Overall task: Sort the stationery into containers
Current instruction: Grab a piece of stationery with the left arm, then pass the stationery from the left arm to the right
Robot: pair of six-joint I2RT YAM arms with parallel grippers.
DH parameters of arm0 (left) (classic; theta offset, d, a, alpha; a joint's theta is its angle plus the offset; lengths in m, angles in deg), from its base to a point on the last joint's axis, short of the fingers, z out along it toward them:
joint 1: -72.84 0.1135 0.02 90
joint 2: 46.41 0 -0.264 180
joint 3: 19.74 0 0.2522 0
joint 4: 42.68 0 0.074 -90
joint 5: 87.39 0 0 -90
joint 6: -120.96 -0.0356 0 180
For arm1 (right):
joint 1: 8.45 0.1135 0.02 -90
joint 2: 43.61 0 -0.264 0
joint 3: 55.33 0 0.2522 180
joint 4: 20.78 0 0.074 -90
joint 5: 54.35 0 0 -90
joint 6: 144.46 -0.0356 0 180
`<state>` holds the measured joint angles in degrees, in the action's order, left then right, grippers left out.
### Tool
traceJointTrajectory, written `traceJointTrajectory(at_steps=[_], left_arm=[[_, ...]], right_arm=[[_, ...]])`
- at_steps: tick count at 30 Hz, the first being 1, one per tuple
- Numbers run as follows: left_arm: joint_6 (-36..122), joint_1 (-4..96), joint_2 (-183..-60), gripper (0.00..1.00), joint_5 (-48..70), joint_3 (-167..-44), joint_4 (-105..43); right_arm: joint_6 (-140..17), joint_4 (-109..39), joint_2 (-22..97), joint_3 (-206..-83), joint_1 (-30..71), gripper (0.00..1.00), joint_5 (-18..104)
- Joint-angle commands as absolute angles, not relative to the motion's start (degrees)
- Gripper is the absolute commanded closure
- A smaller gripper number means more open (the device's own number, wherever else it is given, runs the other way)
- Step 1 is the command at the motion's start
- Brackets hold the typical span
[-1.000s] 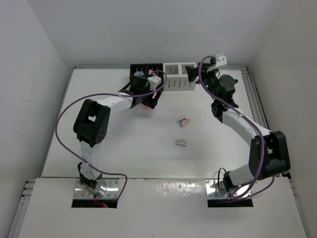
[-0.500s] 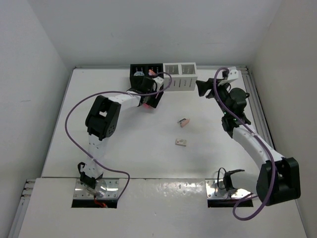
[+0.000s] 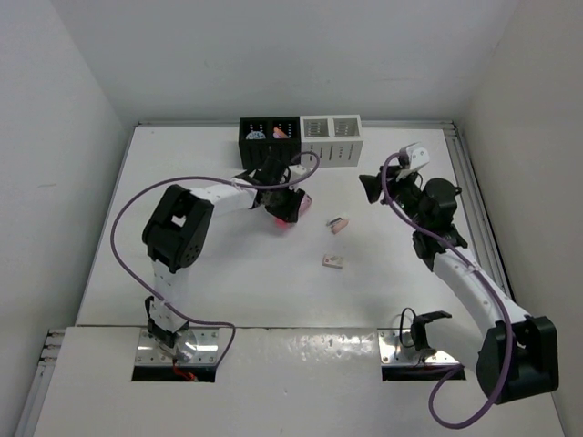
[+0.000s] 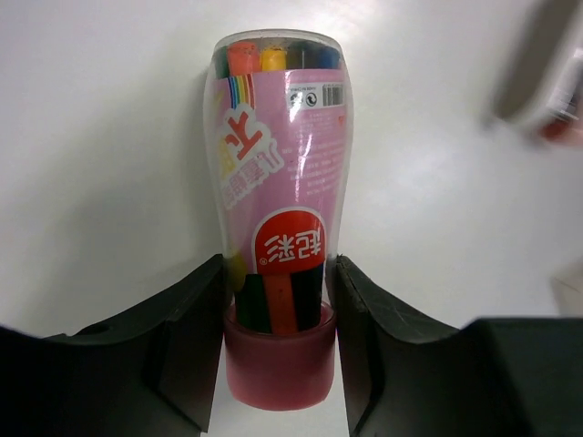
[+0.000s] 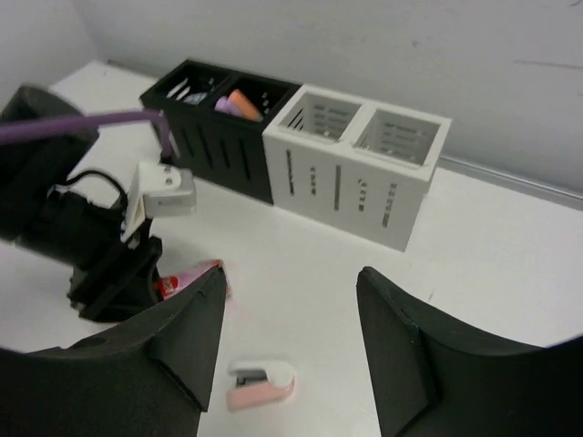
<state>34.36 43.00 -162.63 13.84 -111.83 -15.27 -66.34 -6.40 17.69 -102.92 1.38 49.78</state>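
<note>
Top view: my left gripper (image 3: 284, 202) sits low over the table (image 3: 228, 282), near the black organizer (image 3: 258, 150), on the hot-pink marker tube (image 3: 293, 217). A pink-and-white stapler and an eraser block lie to its right. Left wrist: both fingers (image 4: 196, 319) press the tube's sides near its cap. Right wrist: my right gripper (image 5: 290, 291) is spread and empty, facing the white organizer (image 5: 351, 173).
</note>
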Motion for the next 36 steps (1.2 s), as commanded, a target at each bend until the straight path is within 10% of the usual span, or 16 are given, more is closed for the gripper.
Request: traceJointTrajectory(at_steps=[1,13,19,27,36], left_arm=[[38.08,42.52,-157.42,1.00,28.59,-110.94,-11.53],[57.84,46.30,-151.88,1.00,54.90,-105.23,-13.26],[65.84,46.65,-148.89,1.00,48.94,-104.87,-10.03],[67.18,44.90,-148.18,1.00,29.97,-106.89,-1.50],[65.77,43.67,-148.45,1.00,17.13,-108.39,1.93]], right_arm=[[-55.62,-10.61,14.32,-101.97,1.83,0.42,58.40],[-17.13,-21.34,6.67,-96.61,7.80,0.44,77.21],[-1.84,-28.99,7.98,-98.88,15.10,0.48,83.27],[14.33,-49.54,17.27,-109.41,29.51,0.78,83.82],[19.11,-43.25,28.80,-113.74,41.12,0.74,59.67]])
